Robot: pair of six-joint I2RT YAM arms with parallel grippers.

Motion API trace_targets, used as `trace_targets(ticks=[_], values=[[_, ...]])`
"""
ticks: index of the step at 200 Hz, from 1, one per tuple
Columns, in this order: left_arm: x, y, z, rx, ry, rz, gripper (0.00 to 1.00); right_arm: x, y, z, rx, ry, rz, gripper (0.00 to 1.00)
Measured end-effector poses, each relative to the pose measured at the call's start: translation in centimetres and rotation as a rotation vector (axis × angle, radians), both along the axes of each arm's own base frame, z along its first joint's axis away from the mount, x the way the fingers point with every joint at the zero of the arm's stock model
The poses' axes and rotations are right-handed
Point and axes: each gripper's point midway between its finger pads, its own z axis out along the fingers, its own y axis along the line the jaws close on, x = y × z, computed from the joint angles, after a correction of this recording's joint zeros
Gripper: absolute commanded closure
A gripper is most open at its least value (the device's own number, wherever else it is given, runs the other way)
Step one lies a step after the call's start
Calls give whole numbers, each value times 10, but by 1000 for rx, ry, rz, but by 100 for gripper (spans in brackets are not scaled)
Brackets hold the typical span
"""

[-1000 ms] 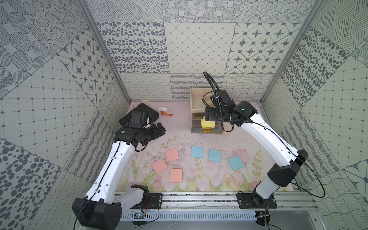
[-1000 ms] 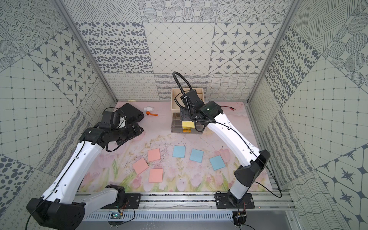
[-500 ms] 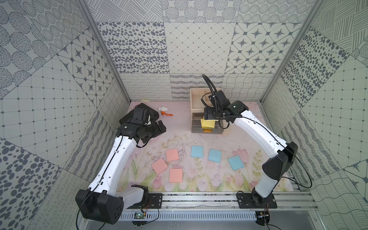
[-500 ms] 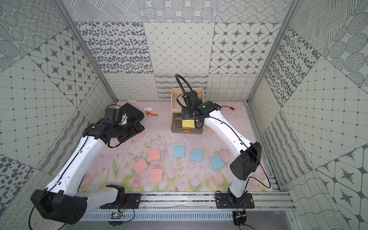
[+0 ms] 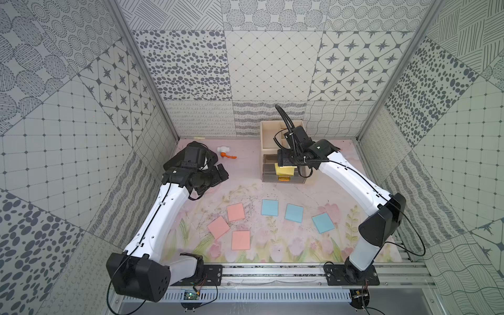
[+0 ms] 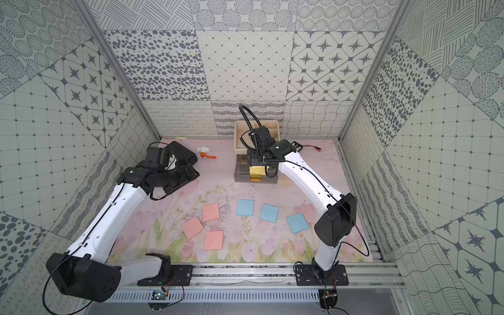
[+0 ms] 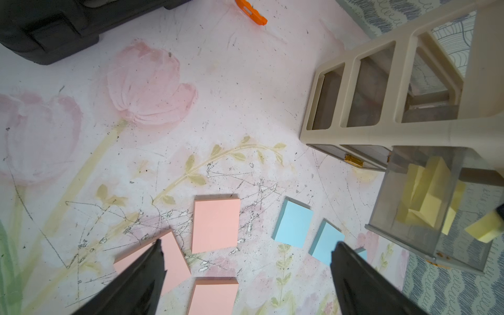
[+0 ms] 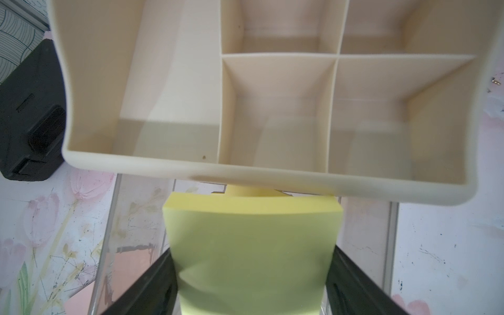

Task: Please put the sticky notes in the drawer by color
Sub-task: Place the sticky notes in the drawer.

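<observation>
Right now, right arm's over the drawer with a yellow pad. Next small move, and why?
Probably open the right gripper and let go. It grips the yellow pad over the pulled-out drawer, inside its walls as far as the views show, and other yellow notes already lie in that drawer.

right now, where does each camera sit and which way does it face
Top views: high above the front edge, looking down over the whole table; both show the left arm and right arm.
Left wrist: on the left arm, looking down at pink notes, blue notes and the drawer unit; its open jaws show.
Right wrist: on the right arm, facing the drawer unit's top tray; its jaws grip a yellow pad.
Shared: every view shows the drawer unit.
</observation>
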Motion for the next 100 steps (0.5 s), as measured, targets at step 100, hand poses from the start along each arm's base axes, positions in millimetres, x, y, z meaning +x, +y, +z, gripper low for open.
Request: trace_targets(ticks=[100], values=[[19, -15, 6, -42, 3, -38, 8, -5, -8, 10, -19, -15, -2, 26]])
